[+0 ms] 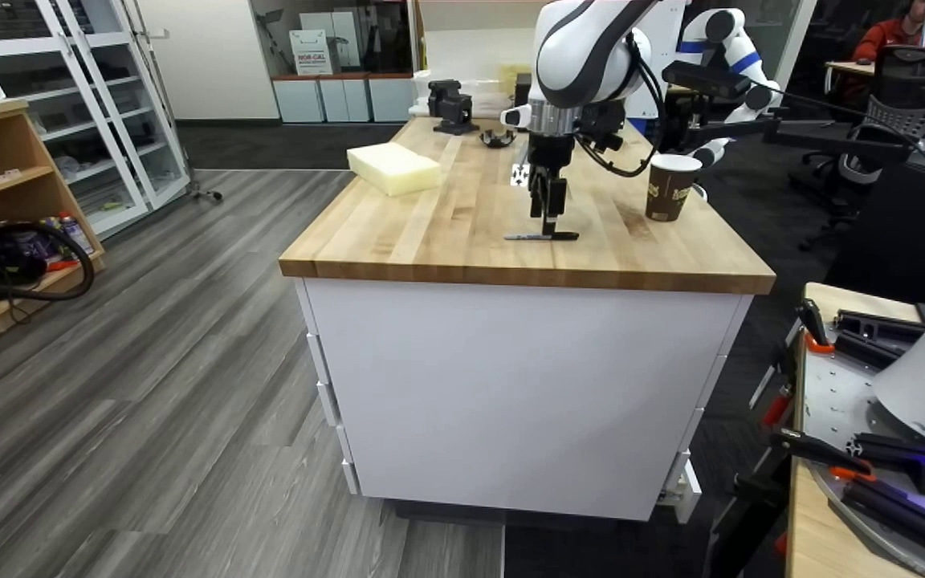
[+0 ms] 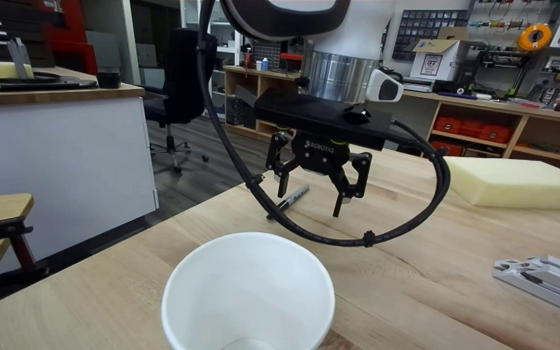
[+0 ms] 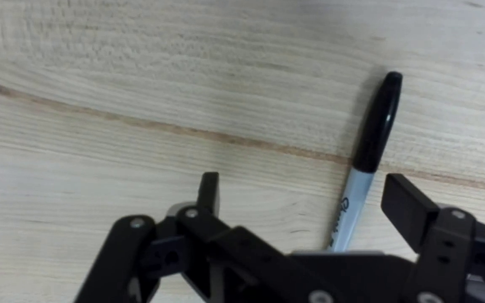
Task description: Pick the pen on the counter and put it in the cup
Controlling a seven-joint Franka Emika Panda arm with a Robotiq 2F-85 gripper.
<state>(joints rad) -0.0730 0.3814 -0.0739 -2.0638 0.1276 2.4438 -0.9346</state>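
The pen (image 3: 364, 166) lies on the tabletop (image 1: 462, 217), towards its near edge in an exterior view, and the fingers (image 3: 409, 210) stand wide apart, one to each side of it, holding nothing. I take this for the moment just ahead of the grasp. In the wrist view the pen runs through the gap well off centre — far closer to the right finger than the left — with its far end leaning right. So I'd shift the fingers right until the pen sits midway, turn them slightly to meet it square, and lower them if there's height left; whether there is, I can't make out. Close gently and evenly, since so slim a pen may roll or swivel if one side touches first. The cup (image 1: 669, 193) stands upright, mouth up, to the right and a little farther off than the pen, so the lift should be high enough to clear it before coming across.
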